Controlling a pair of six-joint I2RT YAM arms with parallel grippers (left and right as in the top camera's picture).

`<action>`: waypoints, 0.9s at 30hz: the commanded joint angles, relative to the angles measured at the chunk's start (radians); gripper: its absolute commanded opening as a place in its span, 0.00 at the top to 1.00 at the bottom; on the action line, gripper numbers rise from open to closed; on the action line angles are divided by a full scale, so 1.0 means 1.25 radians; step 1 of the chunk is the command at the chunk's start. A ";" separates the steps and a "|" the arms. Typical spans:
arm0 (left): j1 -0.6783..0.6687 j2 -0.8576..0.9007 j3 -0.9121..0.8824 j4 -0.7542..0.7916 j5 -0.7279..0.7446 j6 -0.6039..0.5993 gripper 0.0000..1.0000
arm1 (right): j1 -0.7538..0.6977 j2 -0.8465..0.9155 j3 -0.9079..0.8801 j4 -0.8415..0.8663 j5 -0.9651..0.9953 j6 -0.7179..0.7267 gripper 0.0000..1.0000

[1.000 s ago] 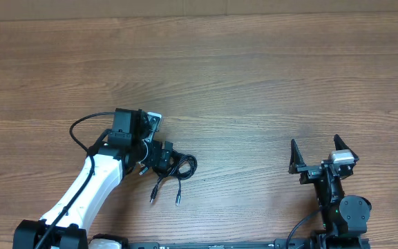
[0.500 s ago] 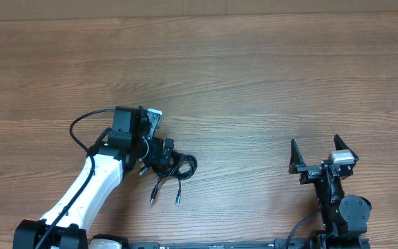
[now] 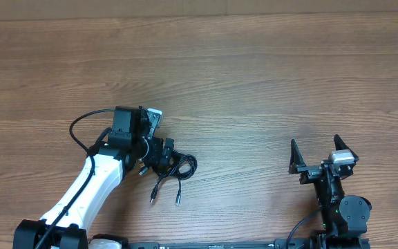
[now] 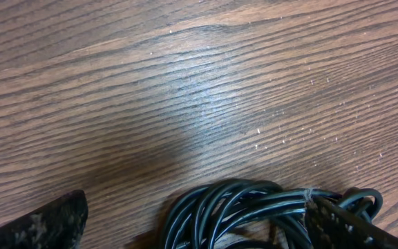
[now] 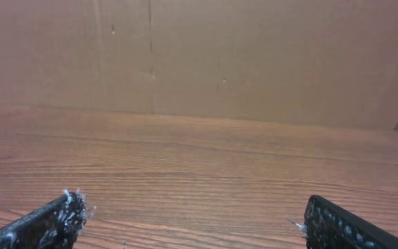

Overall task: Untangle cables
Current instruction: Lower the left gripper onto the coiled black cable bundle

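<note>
The cables (image 3: 182, 169) are a bundle of thin black coiled cords on the wooden table, with two plug ends (image 3: 153, 196) trailing toward the front. My left gripper (image 3: 162, 156) is low over the left side of the bundle. In the left wrist view the coils (image 4: 247, 214) lie between the two spread fingers (image 4: 192, 225), close against the right finger. The gripper is open. My right gripper (image 3: 318, 156) is open and empty at the front right, far from the cables; its wrist view shows bare wood between the fingers (image 5: 192, 218).
The wooden table (image 3: 254, 83) stretches wide behind and between the arms. A brown cardboard wall (image 5: 199, 55) stands at the far edge. The left arm's thicker black wire (image 3: 81, 128) loops out to its left.
My left gripper has shifted very slightly toward the back left over the bundle. The cables and the right arm have not moved.
</note>
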 commanded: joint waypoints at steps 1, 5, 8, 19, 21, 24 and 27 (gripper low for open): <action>-0.008 0.004 0.019 0.012 0.010 -0.058 0.00 | -0.002 -0.006 -0.008 0.002 0.002 -0.001 0.00; -0.008 0.004 0.019 0.012 0.010 -0.124 0.00 | -0.002 -0.006 -0.008 0.003 0.002 -0.001 0.00; -0.008 0.004 0.019 0.012 0.010 -0.124 0.00 | -0.002 -0.006 -0.008 0.002 0.002 -0.001 0.00; -0.008 0.004 0.019 -0.004 0.012 -0.123 0.00 | -0.002 -0.006 -0.008 0.002 0.002 -0.001 0.00; -0.008 0.004 0.021 -0.004 0.072 -0.123 0.00 | -0.002 -0.006 -0.008 0.002 0.002 -0.001 0.00; -0.013 0.004 0.055 -0.043 0.104 -0.124 0.04 | -0.002 -0.006 -0.008 0.003 0.002 -0.001 0.00; -0.038 0.004 0.144 -0.157 0.061 -0.123 0.03 | -0.002 -0.006 -0.008 0.002 0.002 -0.001 0.00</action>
